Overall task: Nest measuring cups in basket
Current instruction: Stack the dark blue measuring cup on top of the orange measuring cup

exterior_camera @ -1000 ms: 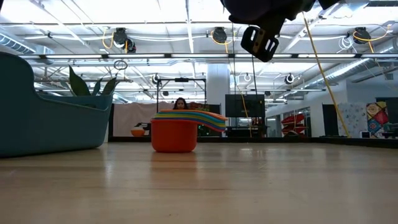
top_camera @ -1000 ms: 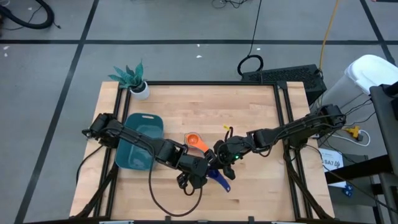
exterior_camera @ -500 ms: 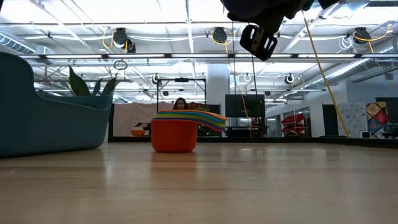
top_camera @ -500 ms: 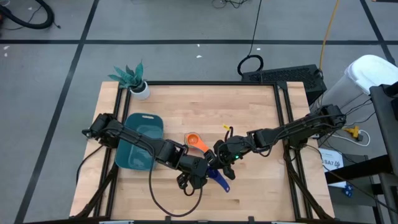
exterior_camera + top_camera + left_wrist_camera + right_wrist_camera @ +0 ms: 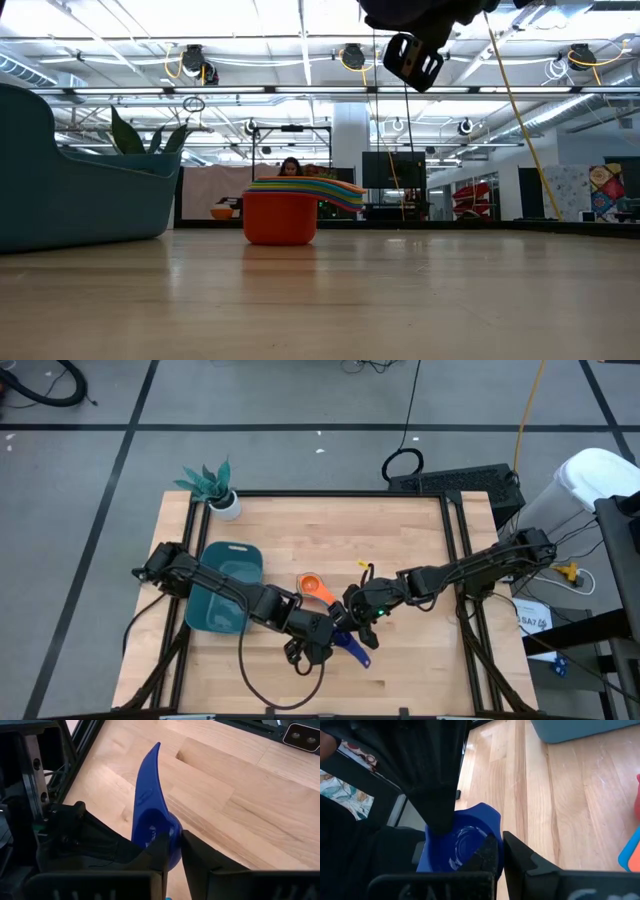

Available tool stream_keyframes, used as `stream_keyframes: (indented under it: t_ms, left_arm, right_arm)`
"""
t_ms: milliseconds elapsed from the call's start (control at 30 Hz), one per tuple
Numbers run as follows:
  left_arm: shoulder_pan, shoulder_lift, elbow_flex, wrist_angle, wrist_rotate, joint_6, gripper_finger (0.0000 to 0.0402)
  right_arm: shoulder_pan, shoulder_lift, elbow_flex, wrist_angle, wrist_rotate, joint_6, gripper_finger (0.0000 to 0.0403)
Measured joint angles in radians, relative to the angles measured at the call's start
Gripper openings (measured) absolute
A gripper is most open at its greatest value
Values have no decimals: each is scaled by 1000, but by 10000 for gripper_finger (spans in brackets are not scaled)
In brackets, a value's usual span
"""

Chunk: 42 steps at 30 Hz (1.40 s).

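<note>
measuring cups: a nested stack [image 5: 312, 586] sits just left of centre in the high view, right of the basket [image 5: 224, 600] at centre left; i have the dark blue cup [image 5: 352, 643] lifted below centre; left gripper [image 5: 172, 851] is closing on its bowl rim, right gripper [image 5: 499, 851] is pressed on the rim too; i'd free one hold before moving, keep the bowl level, then lower it squarely over the stack.
</note>
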Motion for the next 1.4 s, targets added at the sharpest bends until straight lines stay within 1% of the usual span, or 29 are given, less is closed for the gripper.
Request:
stream_keyframes:
  t_ms: [133,200,300,467,733,867,1167,1400]
  left_arm:
    - [-4,1,0,2,-1,2,17]
    - [-5,2,0,6,0,8,9]
    - [-5,2,0,9,-8,8,12]
    - [-18,2,0,11,-54,12,7]
    - [-27,2,-1,21,-78,12,4]
    - [-33,3,-2,22,-90,12,4]
    - [-32,3,-2,21,-101,8,2]
    - [-29,3,-2,23,-114,3,2]
  right_arm:
    - [0,-1,3,-8,-5,1,0]
    - [-1,-1,3,-7,-21,11,0]
    - [-1,-2,3,-6,-25,13,0]
    - [-1,-5,3,0,-26,13,0]
    - [-1,-5,3,2,-30,14,3]
    - [-1,-7,4,9,-29,13,23]
    - [-9,-8,6,15,-28,-12,83]
    - [-9,-21,6,-4,-27,-26,115]
